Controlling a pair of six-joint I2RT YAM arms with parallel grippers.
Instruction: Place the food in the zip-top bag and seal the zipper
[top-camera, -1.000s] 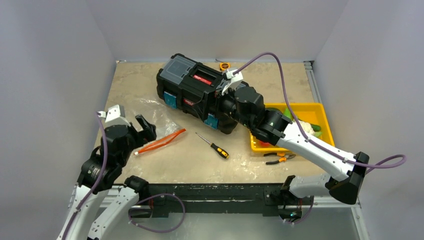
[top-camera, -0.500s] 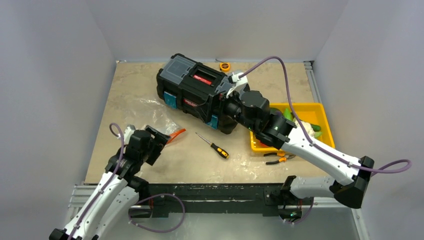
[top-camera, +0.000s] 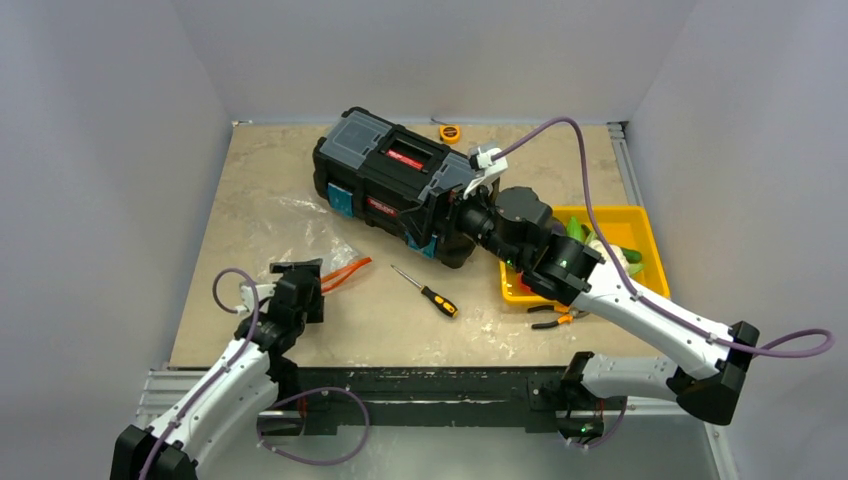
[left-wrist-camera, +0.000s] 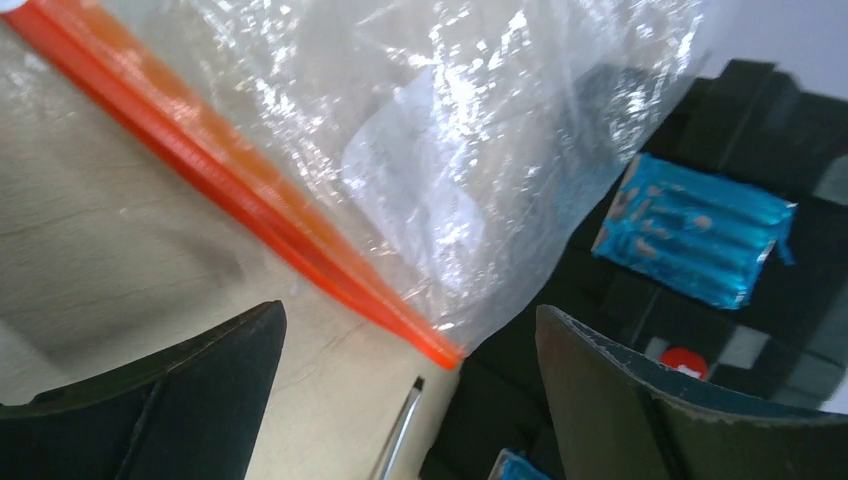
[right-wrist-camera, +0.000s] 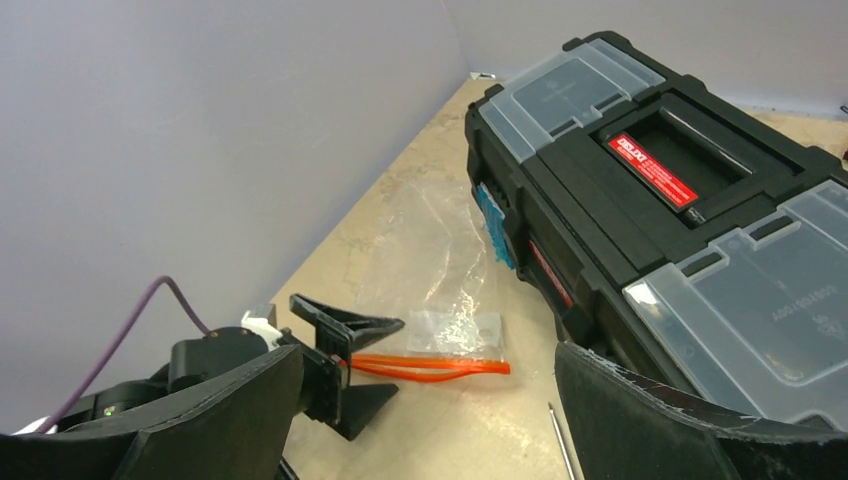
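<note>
— Where is the bag?
— The clear bag (top-camera: 312, 228) lies flat on the table (top-camera: 250, 180), just left of the black toolbox (top-camera: 395, 185). Its orange zipper (left-wrist-camera: 250, 190) runs along the bag's near edge. In the right wrist view its two strips look slightly parted.
— And the left gripper?
— The left gripper (top-camera: 310, 285) sits low at the near left, at the zipper's left end. Its jaws stand wide apart with nothing clamped between them. In its own camera the zipper's tip lies just ahead of the gap. I cannot tell whether a finger touches the plastic.
— The right one?
— The right gripper (right-wrist-camera: 425, 352) hangs over the near right end of the toolbox, facing the bag. Its fingers are spread too, and it carries nothing.
— The food?
— The food (top-camera: 622, 255) is in the yellow tray (top-camera: 645, 215) at the right, well apart from the bag. Green and white pieces show past the right arm (top-camera: 640, 305), which covers the rest.
— Anything else?
— A screwdriver (top-camera: 428, 290) lies between bag and tray. Pliers (top-camera: 555, 315) lie just in front of the tray. A small orange tape measure (top-camera: 450, 132) sits behind the toolbox.
</note>
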